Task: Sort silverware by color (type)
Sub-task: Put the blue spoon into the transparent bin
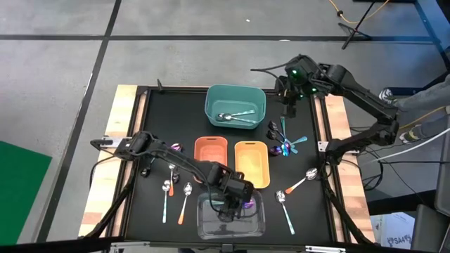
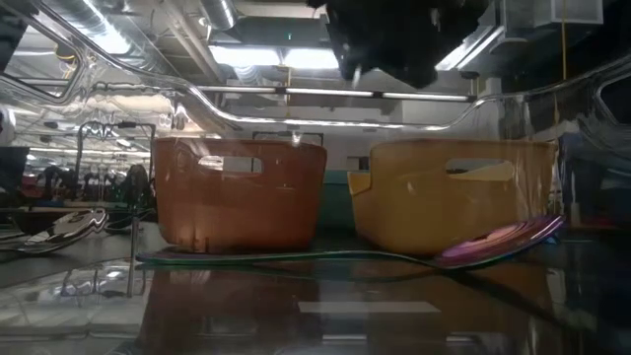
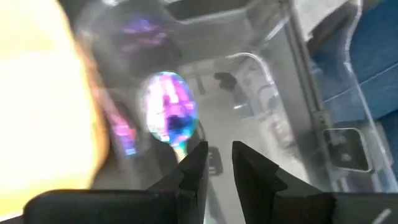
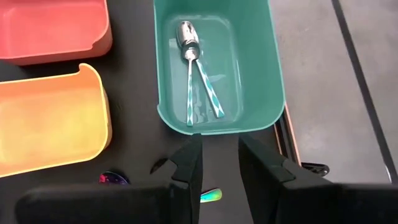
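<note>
**Sorting barely begun: three pieces binned, most left on the table**

Already in the teal bin [image 1: 211,98]: two teal-handled spoons [image 4: 189,74], side by side on its floor. In the clear bin [image 1: 204,228], at the near edge of the table: one iridescent purple-teal spoon [image 3: 169,115], lying flat on the bottom in the low view.

Nothing seen inside the orange bin [image 1: 197,144] or the yellow bin [image 1: 238,147] between them.

Loose on the black tabletop [image 1: 155,112]:
- a cluster of iridescent and black-headed pieces [image 1: 285,140], just beside the teal bin;
- an orange-handled spoon [image 1: 304,179] and a teal-handled spoon [image 1: 283,202], right of the yellow bin;
- a teal-handled spoon [image 1: 166,190], another orange-handled spoon [image 1: 185,195] and a few more, left of the orange bin.

Left gripper [image 3: 216,165]: just over the clear bin, above the iridescent spoon, fingers a narrow gap apart, nothing between them. Looks like a drop just made, not a grasp.

Right gripper [image 4: 219,158]: above the cluster, facing the teal bin, fingers parted and empty.

Judged roughly a fifth done; next, probably, a pick from the pieces left of the orange bin.
</note>
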You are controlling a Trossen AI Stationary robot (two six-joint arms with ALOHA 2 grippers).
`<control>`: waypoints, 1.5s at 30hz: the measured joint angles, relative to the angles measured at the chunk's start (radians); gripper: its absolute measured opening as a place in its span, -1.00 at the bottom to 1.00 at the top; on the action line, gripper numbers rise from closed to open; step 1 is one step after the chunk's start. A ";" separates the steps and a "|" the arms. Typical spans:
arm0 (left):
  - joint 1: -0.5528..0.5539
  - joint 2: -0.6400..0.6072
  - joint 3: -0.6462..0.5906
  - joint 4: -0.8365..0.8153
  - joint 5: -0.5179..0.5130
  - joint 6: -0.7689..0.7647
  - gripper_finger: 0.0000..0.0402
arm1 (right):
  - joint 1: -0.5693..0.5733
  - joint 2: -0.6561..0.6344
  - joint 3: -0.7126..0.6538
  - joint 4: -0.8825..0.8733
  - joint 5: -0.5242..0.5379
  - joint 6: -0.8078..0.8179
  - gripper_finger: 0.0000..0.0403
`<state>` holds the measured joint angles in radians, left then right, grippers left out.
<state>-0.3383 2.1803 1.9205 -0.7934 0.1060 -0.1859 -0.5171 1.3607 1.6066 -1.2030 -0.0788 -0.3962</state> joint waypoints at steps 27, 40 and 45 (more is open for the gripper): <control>0.276 -0.443 -0.104 -0.706 -0.256 0.137 -0.67 | 0.000 -0.057 0.000 -0.006 -0.038 0.033 -0.55; 0.392 -0.892 -0.903 -0.341 -0.254 0.082 -0.67 | 0.000 -0.057 0.000 0.001 -0.038 0.033 -0.55; 0.405 -0.902 -1.060 -0.310 -0.253 0.026 -0.67 | 0.000 -0.057 0.000 0.006 -0.038 0.032 -0.55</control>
<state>0.0664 1.2785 0.8607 -1.1037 -0.1474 -0.1603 -0.5171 1.3041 1.6066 -1.1965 -0.1165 -0.3637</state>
